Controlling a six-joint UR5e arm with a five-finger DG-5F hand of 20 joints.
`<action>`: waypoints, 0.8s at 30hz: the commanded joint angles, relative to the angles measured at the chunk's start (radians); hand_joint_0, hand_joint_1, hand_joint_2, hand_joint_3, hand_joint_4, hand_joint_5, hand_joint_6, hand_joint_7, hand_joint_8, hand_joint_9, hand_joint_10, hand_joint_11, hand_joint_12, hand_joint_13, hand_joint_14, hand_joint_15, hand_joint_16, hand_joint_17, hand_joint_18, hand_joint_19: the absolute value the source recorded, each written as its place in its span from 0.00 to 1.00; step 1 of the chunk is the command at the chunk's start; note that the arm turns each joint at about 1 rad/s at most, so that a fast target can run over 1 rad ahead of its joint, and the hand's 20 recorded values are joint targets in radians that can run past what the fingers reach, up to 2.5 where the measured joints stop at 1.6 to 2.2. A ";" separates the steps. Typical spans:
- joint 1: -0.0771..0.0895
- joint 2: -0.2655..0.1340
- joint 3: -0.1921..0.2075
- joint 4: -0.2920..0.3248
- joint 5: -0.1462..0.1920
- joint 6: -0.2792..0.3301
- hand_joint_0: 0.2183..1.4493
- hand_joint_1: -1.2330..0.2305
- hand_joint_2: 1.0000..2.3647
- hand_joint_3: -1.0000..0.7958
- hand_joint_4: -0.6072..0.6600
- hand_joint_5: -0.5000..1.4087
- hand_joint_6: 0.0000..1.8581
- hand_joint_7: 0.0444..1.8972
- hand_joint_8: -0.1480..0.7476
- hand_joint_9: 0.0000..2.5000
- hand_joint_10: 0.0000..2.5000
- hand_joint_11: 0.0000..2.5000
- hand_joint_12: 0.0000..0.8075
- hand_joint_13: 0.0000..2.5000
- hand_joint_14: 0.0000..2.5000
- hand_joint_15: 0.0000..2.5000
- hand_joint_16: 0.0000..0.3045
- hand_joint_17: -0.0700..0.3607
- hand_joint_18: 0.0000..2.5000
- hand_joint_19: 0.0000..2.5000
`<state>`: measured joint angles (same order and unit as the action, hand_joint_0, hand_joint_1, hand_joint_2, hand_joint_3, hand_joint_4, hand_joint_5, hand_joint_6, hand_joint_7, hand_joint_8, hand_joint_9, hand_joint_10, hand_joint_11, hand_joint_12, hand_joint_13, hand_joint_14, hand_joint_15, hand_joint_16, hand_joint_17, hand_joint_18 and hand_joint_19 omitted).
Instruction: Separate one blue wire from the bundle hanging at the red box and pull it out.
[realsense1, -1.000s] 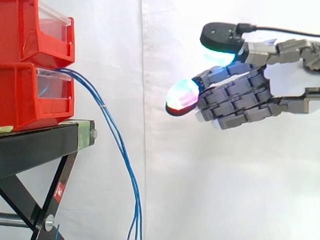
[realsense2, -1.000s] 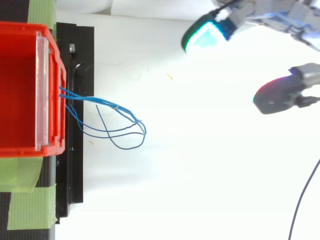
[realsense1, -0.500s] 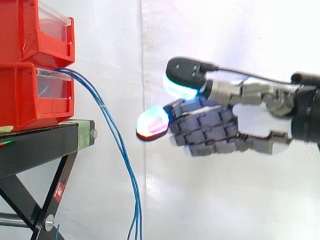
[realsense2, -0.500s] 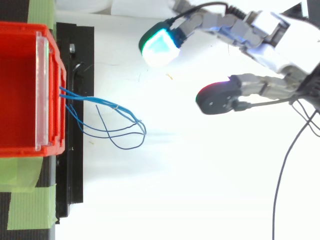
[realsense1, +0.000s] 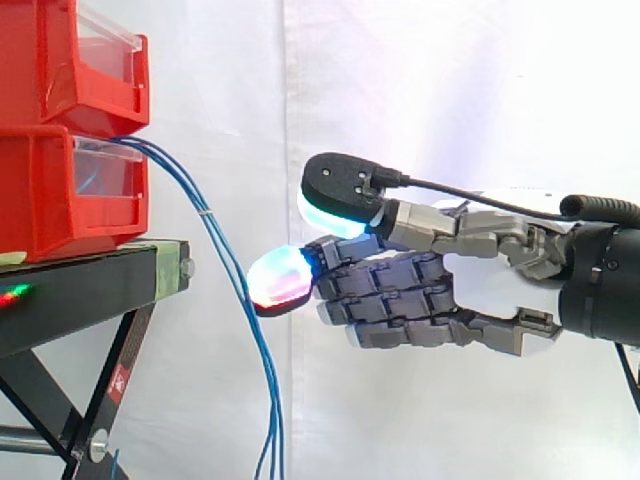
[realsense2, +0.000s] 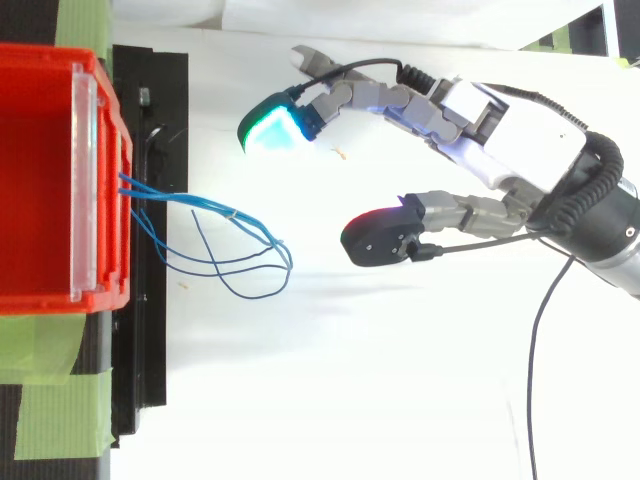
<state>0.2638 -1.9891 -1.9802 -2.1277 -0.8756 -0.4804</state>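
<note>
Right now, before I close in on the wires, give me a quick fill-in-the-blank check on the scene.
1. Of the two stacked red bins, the blue wires come out of the ____ one.
2. The hand has its fingers ____ and holds no wire.
3. The stand under the bins is ____ in colour.
4. In the top view, the tape on the stand is ____.

Missing words: lower; open; black; green.
</note>
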 joint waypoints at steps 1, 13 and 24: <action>0.011 0.000 0.007 0.006 0.014 -0.017 0.23 0.51 0.00 0.28 0.70 0.13 0.27 0.37 0.47 0.02 0.00 0.00 0.44 0.00 0.00 0.04 0.20 0.49 0.00 0.06; 0.055 -0.002 0.037 0.017 0.079 -0.093 0.25 0.45 0.00 0.28 0.68 0.13 0.27 0.40 0.46 0.03 0.00 0.01 0.43 0.00 0.00 0.04 0.20 0.47 0.00 0.06; 0.098 0.000 0.038 0.015 0.138 -0.104 0.26 0.44 0.00 0.28 0.68 0.14 0.27 0.40 0.46 0.03 0.00 0.02 0.43 0.00 0.00 0.04 0.19 0.47 0.00 0.06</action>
<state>0.3488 -1.9905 -1.9426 -2.1209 -0.7593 -0.5698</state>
